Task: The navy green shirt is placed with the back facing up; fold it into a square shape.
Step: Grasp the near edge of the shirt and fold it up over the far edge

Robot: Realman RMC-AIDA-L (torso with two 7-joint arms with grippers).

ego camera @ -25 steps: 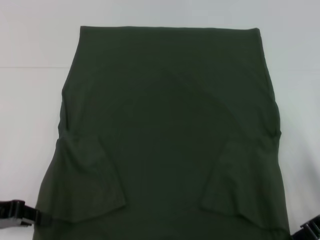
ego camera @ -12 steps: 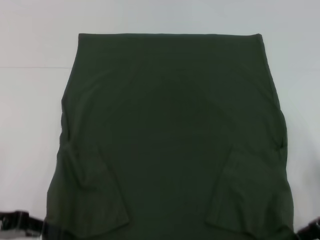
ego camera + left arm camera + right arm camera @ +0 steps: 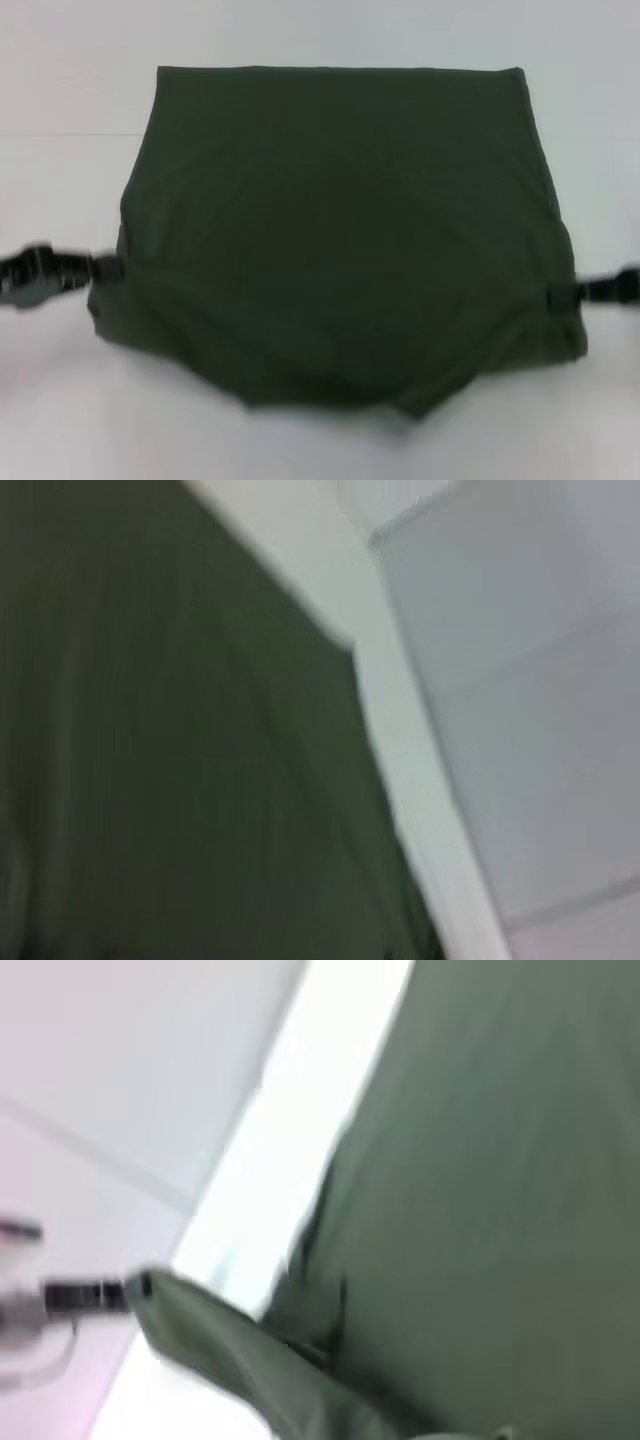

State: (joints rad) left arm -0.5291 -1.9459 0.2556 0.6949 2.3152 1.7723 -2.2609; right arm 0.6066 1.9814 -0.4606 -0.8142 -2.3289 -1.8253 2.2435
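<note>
Across the middle of the white counter (image 3: 320, 440) the large dark olive-green soft cloth short-sleeved shirt (image 3: 340, 230) lay plain side up, its far edge straight and parallel to the counter's far edge, and had slid slightly nearer since a second before. What changed most was the near end: half a second earlier the near hem and both tucked-in sleeves ran off toward the counter's near edge, and now that whole end was lifted and carried toward the far edge, sagging in a curved belly between the two arms. The black left gripper (image 3: 105, 268) had come up from the near-left corner to the shirt's left side and was pinching cloth there; the black right gripper (image 3: 568, 296) had risen the same way on the right and was pinching that side too. Judged from this, the bottom-to-top fold was underway, roughly halfway, not yet laid down. In the left wrist view the shirt filled most of the picture with bare counter beside it; the right wrist view showed a held flap of cloth and the other gripper farther off. Bare counter lay beyond the far edge and on both sides, so room to carry the fold over looked ample; the sagging middle might crease.
</note>
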